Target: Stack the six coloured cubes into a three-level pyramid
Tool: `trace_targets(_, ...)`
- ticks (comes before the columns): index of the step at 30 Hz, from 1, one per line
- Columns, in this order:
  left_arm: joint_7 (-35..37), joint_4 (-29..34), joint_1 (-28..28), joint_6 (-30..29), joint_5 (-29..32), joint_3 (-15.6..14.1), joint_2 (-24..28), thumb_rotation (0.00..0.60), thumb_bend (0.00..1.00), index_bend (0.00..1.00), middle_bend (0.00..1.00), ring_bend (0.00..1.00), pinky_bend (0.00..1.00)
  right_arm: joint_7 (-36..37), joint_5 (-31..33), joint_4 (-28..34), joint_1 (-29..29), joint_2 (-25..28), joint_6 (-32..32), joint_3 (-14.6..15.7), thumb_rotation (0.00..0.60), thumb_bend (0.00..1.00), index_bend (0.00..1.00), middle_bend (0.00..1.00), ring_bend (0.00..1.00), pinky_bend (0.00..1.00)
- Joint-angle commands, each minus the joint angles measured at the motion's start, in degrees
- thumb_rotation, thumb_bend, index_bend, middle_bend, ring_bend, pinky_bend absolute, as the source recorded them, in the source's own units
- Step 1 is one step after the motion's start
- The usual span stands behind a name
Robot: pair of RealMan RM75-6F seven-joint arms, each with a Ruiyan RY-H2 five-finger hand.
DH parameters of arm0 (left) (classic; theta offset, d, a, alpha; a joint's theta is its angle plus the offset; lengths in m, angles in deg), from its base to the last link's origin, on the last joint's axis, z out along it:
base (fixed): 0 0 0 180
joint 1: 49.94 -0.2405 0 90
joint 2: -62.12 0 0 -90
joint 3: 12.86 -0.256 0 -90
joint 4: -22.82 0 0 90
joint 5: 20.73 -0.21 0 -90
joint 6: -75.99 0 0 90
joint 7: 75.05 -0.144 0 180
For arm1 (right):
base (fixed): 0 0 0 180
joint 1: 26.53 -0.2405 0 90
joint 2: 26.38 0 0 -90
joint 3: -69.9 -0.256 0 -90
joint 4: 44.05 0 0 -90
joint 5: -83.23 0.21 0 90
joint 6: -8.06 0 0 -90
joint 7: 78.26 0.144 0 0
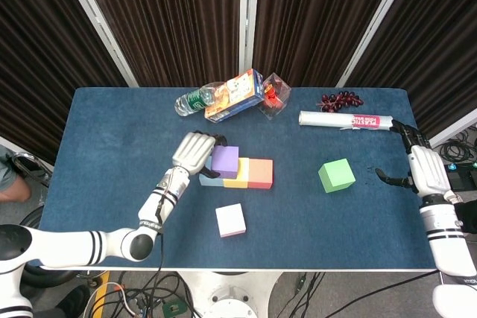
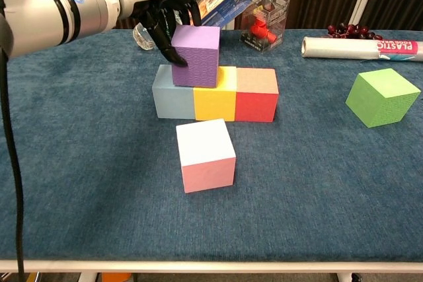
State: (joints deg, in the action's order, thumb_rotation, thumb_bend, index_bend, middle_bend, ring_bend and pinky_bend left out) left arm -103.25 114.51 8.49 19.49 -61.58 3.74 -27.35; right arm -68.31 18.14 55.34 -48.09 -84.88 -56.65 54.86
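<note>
Holding the purple cube on top of the blue cube and yellow cube, the left hand fingers wrap it, and should next let go gently.

Robotics lab, dark curtains, blue-clothed table, loose cables

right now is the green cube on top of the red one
No, the green cube sits alone on the table, well apart from the red cube.
</note>
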Motion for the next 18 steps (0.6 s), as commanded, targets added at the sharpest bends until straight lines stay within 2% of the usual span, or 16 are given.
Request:
trace_targets(1, 0.0, 0.1, 0.0, -0.1, -0.1, -0.1, 0.1, 0.600, 0.16, 0.41, 0.49, 0.40, 0.32, 0.0, 0.0, 0.0, 0.0, 0.0, 0.1, 0.0, 0.600, 0.17, 0.00, 0.14, 0.00, 0.00)
trace_targets(18, 0.0, -0.3, 0.2, -0.5, 0.0, -1.0, -0.3, 0.600, 0.14, 0.40, 0.48, 0.40, 0.31, -0.4, 0.1, 0.1, -0.1, -0.2, -0.1, -0.1, 0.600, 0.17, 0.00, 0.14, 0.00, 0.00)
